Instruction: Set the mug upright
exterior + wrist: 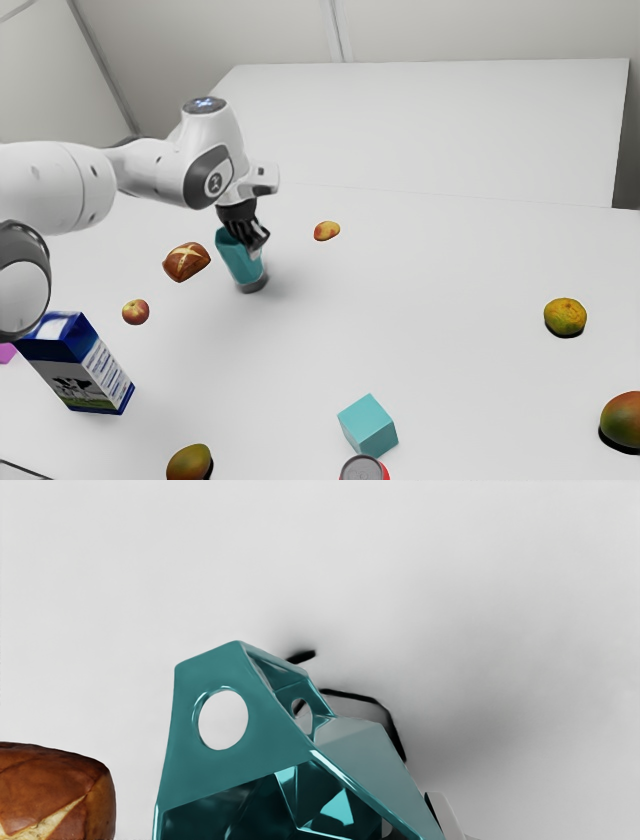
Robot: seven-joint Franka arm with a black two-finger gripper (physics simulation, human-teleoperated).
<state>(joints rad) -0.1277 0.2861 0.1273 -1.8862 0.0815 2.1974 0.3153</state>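
The teal mug [238,258], with a grey base, leans at a slant in the exterior view, its base low by the table. My gripper [256,240] is at its upper part, shut on the mug's wall. In the wrist view the faceted mug [210,775] shows its dark open mouth and a side part with a round hole. One fingertip of the gripper [415,825] lies outside the wall; a small piece of the other shows inside the mouth. The mug covers much of the fingers there.
A bread roll [187,262] sits close to the mug; a peach-like fruit [327,231] lies on its other side. An apple [136,312] and milk carton [85,370] stand nearer the arm. A teal cube [368,426], can [363,469] and mangoes [190,463] are farther off.
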